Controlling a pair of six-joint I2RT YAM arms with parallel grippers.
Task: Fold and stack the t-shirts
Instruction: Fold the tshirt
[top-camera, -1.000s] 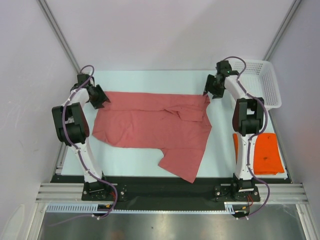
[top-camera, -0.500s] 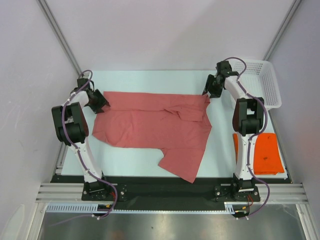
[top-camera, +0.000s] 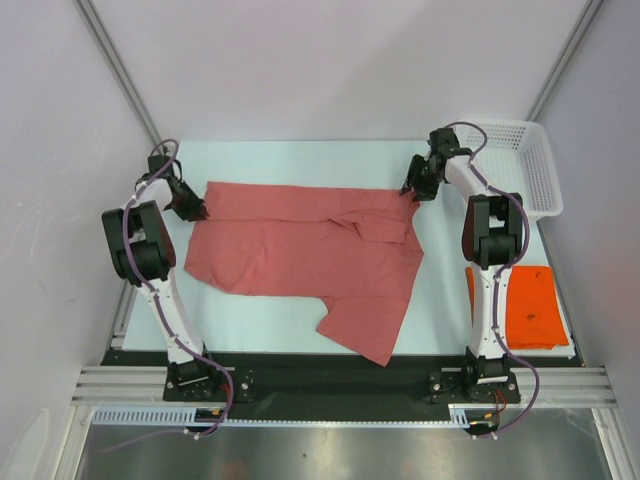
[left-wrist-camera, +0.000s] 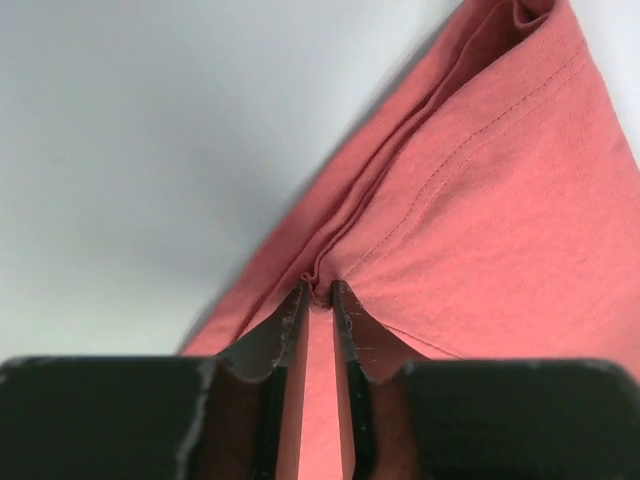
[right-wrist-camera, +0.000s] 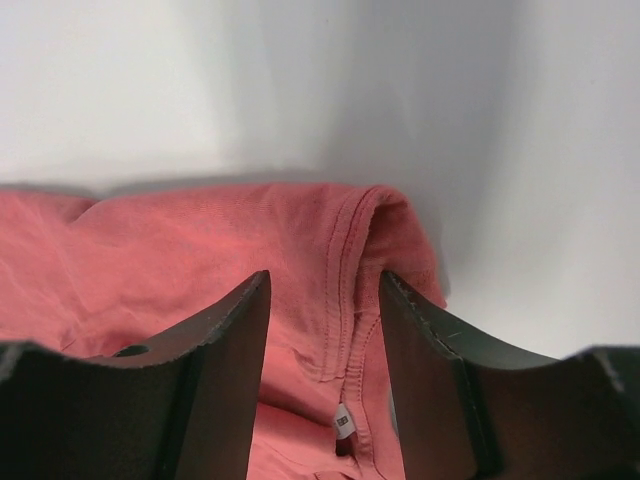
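Observation:
The dusty pink-red t-shirt lies spread across the middle of the table, one sleeve flap hanging toward the near edge. My left gripper is at its far left corner; in the left wrist view the jaws are closed on a fold of the shirt's hem. My right gripper is at the far right corner; its jaws are open and straddle the seamed corner of the shirt. The orange t-shirt lies folded flat at the near right, partly behind the right arm.
A white perforated basket stands at the far right, just right of the right arm. White walls close in the table on the left, back and right. Bare table shows beyond the shirt.
The left gripper has shifted left and down to the shirt's far left corner. The right gripper has edged left onto the far right corner. The shirt has barely moved.

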